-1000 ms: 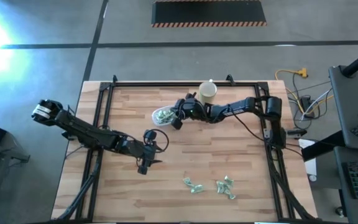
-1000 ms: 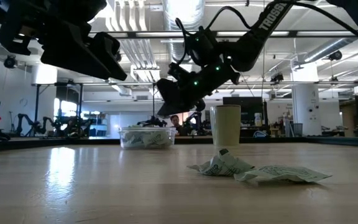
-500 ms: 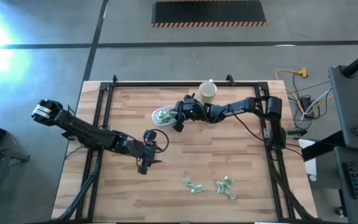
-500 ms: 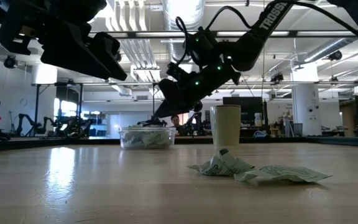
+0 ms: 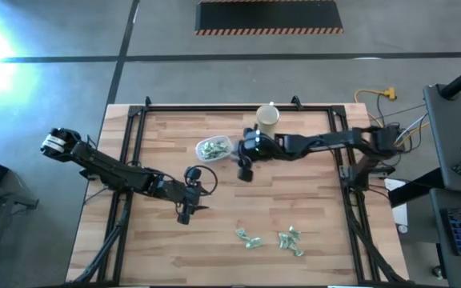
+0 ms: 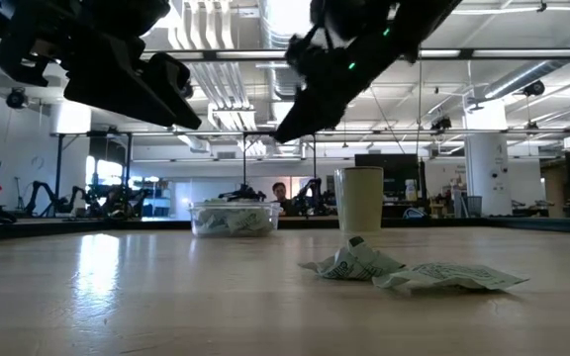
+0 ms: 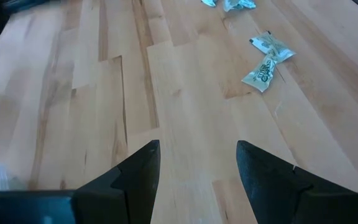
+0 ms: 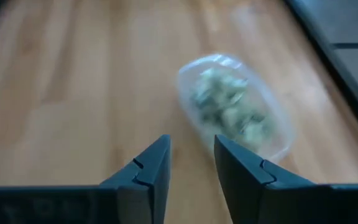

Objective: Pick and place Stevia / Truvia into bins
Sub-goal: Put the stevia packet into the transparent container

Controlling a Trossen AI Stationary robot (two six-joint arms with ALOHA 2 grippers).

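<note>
The clear bin (image 5: pixel 213 148) stands on the far middle of the table with several pale green Stevia / Truvia sachets inside; it also shows in the right wrist view (image 8: pixel 235 115) and in the low view (image 6: pixel 234 218). More sachets (image 5: pixel 249 238) (image 5: pixel 290 242) lie loose near the front edge and appear in the left wrist view (image 7: pixel 267 55). My right gripper (image 5: pixel 245 170) (image 8: pixel 191 163) hangs open and empty above the table, just right of and nearer than the bin. My left gripper (image 5: pixel 184 214) (image 7: pixel 197 168) hovers open over bare wood at the table's middle left.
A beige cup (image 5: pixel 268 118) stands at the far edge, right of the bin and close to my right arm. A black metal frame (image 5: pixel 134 120) borders the table. Bare wood lies between the bin and the loose sachets.
My right gripper has risen from just over the bin and drawn back toward the table's right and near side, tipping its fingers more steeply down. Its fingers have opened. The bin and the loose sachets have stayed where they were.
</note>
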